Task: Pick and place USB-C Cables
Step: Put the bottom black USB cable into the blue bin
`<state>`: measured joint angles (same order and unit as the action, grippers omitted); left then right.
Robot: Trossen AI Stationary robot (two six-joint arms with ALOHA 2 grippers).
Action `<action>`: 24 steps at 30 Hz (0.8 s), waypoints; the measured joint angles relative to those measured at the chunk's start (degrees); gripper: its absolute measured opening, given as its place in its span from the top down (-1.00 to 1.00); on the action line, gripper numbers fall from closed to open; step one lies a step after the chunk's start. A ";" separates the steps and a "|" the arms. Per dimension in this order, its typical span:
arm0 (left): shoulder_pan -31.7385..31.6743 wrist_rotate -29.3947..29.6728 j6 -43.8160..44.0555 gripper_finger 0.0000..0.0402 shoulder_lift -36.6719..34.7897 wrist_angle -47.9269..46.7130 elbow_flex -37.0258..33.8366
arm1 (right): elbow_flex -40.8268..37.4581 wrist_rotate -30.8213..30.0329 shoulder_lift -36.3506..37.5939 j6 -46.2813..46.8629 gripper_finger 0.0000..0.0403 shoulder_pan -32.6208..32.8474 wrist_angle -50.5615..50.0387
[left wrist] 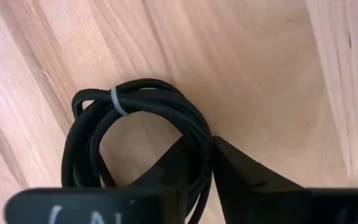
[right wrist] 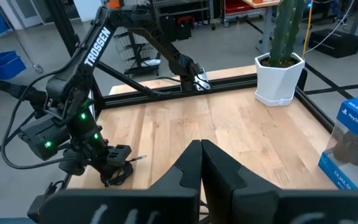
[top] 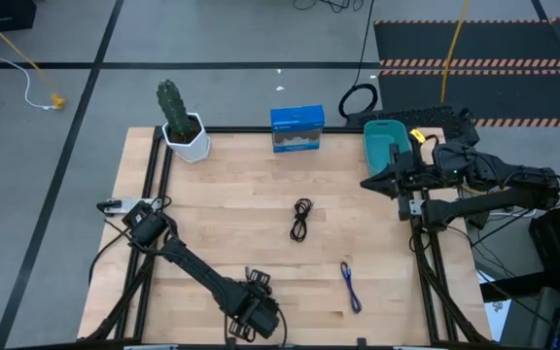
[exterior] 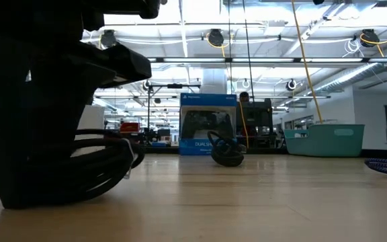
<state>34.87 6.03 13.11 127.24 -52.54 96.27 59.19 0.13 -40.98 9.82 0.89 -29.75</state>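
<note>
Three small cable bundles lie on the wooden table. A black coil with a white tie [left wrist: 118,99] sits near the table's near edge [top: 258,280], and my left gripper [left wrist: 211,140] is closing on it. A second black bundle [top: 301,219] lies at the table's middle. The blue-purple bundle [top: 351,287] lies toward the near right. The teal bin [top: 387,146] stands at the far right corner. My right gripper [right wrist: 201,147] is shut and holds nothing, hovering beside the bin [top: 369,182]. My left gripper is closing on the black coil's strands [left wrist: 199,134] between its two fingers, on the side of the loop away from the white tie. The fingers come from above, pointing down, across the strands. The rest of the coil [left wrist: 92,143] lies spread on the wood.
A white pot with a cactus [top: 178,122] stands at the far left corner. A blue controller box [top: 297,128] stands at the far edge's middle. A large black cable ring [top: 358,100] lies on the floor beyond the table. Bare wood shows between the bundles.
</note>
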 joint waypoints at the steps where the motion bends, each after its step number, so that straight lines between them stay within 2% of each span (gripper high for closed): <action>1: -0.10 -0.13 -0.20 0.73 0.00 0.04 -0.02 | -0.56 0.01 0.01 0.01 1.00 0.00 0.46; 6: -0.49 -0.39 -0.59 0.81 -0.20 0.05 0.07 | -3.52 0.05 -0.01 0.00 1.00 0.00 3.04; 12: -1.69 0.57 -2.30 0.82 -2.08 0.12 -0.02 | -5.57 0.12 -0.14 1.17 1.00 0.00 5.67; 18: -3.49 1.08 -4.52 0.83 -6.94 -0.11 0.05 | -8.69 0.12 -0.05 3.24 1.00 0.75 8.66; 24: -5.84 6.63 -13.01 0.83 -14.16 0.02 0.09 | -13.93 0.14 -0.01 4.52 1.00 3.86 16.25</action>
<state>29.04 12.66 0.10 113.08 -52.51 96.36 45.26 0.27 -40.99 14.35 4.74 -13.50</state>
